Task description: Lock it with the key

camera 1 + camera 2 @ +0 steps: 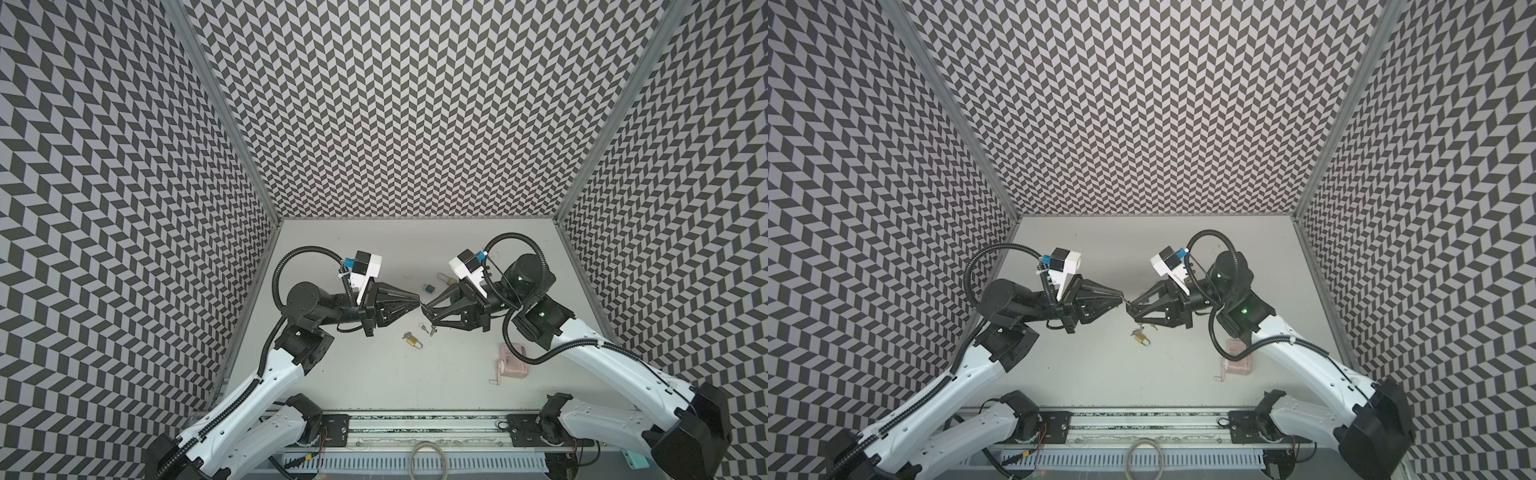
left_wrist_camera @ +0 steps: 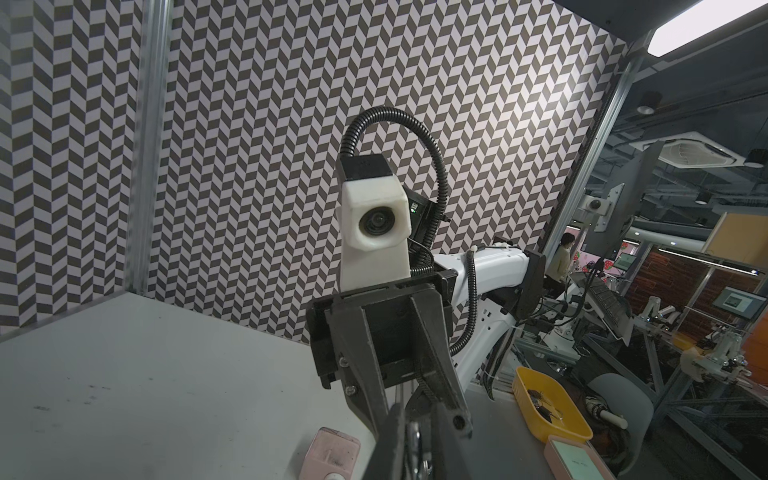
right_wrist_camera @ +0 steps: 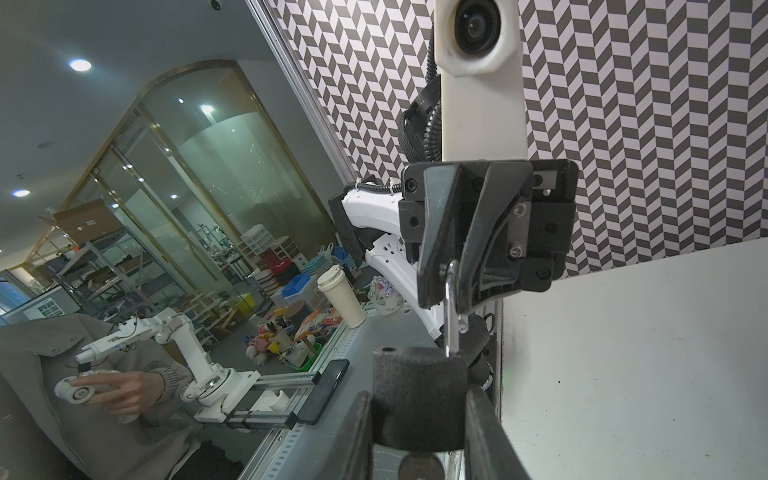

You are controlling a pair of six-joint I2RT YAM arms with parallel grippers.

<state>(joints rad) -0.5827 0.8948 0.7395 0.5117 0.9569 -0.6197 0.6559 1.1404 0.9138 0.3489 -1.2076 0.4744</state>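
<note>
Right gripper (image 3: 417, 399) sat nearest the lens in the right wrist view, bottom middle of the frame, jaws clamped on the black lock (image 3: 415, 374), one finger on each side of its body. Lock was up in the air, off the table (image 1: 374, 374). Shackle (image 3: 450, 328) stuck out of the lock toward frame centre, and the left gripper (image 3: 446, 293) had its jaws pinched shut on the bend of that shackle. Both grippers met tip to tip on the same lock.

In both top views the meeting point was mid-frame, a bit below centre: left gripper (image 1: 417, 300) reaching in from the left, right gripper (image 1: 427, 311) from the right, tips almost touching. Lock was too small to make out there.

A round dark thing showed under the lock at the bottom edge of the right wrist view; could not tell if it was a key. Keys (image 1: 428, 330) lay loose on the table just below the gripper tips in a top view, beside a brass padlock (image 1: 413, 341). Blue padlock (image 1: 427, 287) lay just above the tips. Pink case (image 1: 513, 361) lay lower right, partly under the right arm's cable, well apart from the padlocks.
</note>
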